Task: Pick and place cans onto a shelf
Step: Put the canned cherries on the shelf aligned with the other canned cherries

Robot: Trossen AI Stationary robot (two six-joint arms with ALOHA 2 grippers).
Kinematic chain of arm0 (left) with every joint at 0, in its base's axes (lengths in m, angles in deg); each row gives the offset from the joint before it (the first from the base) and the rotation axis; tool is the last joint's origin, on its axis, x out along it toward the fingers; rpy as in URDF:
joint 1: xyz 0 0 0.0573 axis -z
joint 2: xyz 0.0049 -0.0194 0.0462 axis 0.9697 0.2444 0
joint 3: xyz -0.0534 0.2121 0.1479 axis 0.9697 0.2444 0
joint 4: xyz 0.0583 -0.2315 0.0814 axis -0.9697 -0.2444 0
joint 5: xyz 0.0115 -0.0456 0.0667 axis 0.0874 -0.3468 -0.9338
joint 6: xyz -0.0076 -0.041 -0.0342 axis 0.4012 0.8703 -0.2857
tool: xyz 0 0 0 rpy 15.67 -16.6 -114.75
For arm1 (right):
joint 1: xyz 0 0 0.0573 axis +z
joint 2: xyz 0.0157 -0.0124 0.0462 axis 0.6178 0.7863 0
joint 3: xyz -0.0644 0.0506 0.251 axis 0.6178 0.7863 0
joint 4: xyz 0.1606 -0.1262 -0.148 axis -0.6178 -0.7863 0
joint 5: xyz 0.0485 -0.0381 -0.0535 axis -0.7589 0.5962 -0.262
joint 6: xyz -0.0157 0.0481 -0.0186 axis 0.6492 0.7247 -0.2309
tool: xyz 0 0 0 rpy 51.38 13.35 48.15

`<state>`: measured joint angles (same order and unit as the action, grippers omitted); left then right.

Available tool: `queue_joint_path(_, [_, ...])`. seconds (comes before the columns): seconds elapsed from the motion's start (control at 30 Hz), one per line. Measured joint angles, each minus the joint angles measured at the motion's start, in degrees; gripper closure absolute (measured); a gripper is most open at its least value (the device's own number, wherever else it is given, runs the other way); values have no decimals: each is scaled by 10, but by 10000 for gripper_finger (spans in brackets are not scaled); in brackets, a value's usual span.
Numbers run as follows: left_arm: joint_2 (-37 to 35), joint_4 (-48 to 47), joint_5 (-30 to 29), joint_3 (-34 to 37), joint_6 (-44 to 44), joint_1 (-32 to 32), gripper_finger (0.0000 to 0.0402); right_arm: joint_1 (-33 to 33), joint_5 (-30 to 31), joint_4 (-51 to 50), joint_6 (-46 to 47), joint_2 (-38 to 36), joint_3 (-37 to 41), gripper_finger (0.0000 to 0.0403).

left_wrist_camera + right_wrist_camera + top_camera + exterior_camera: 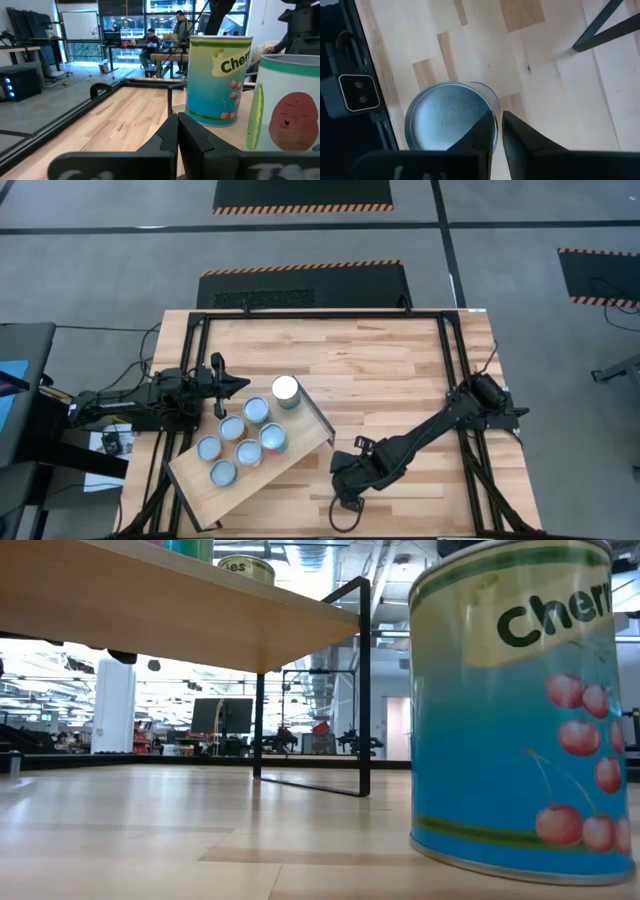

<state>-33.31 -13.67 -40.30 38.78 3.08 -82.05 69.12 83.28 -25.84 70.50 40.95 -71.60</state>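
The shelf point(192, 488), a light-wood board on thin dark legs point(364, 690), stands askew on the table's near left. Several cans point(246, 442) with pale round tops stand on it, a whiter one point(285, 388) at its far end. One more can point(447, 117), blue with a cherry label point(515, 710), stands upright on the table by the near edge. My right gripper point(499, 125) is at that can's rim, pointing steeply down point(345, 483). My left gripper point(235, 384) waits shut and level beside the shelf's cans point(178, 135). My right gripper has its fingers close together on the can's top rim point(493, 107), on the side away from the small camera. One finger point(482, 127) lies over the silver lid and the other point(517, 130) outside the wall. They come from above, slanting. The can stands upright on the table.
A small camera box point(357, 92) sits on the black table frame right beside the can. A cable loop point(345, 515) hangs below my right wrist. Bare wood point(400, 370) lies to the right of and beyond the shelf. People sit at desks in the room behind point(150, 37).
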Motion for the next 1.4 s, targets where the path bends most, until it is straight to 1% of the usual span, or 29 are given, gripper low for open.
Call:
queue_joint_path(0.2, [0,0,0,0,0,0,401,-4,-23,16,-4,-3,19,345])
queue_joint_path(0.3, [0,0,0,0,0,0,402,-7,-25,22,-16,-3,22,346])
queue_joint_path(0.37, [0,0,0,0,0,0,401,-10,-27,25,-26,-3,22,355])
queue_joint_path(0.5, [0,0,0,0,0,0,401,-12,-34,26,-53,-8,24,392])
queue_joint_path(0.63, [0,0,0,0,0,0,401,-19,-65,35,-69,-19,26,393])
queue_joint_path(0.7, [0,0,0,0,0,0,401,-23,-81,33,-84,-24,14,397])
queue_joint_path(0.77, [0,0,0,0,0,0,401,-27,-99,28,-99,-30,-2,398])
queue_joint_path(0.87, [0,0,0,0,0,0,401,-38,-143,19,-125,-30,-42,398])
queue_joint_path(0.97, [0,0,0,0,0,0,401,-46,-145,-9,-163,-30,-99,399])
queue_joint_path(1.03, [0,0,0,0,0,0,401,-55,-136,-31,-186,-30,-138,399])
queue_joint_path(1.23, [0,0,0,0,0,0,401,-90,-67,-95,-247,-31,-256,399])
queue_joint_path(1.3, [0,0,0,0,0,0,401,-107,-56,-114,-259,-31,-283,399])
queue_joint_path(1.4, [0,0,0,0,0,0,401,-139,-54,-133,-266,-31,-301,398])
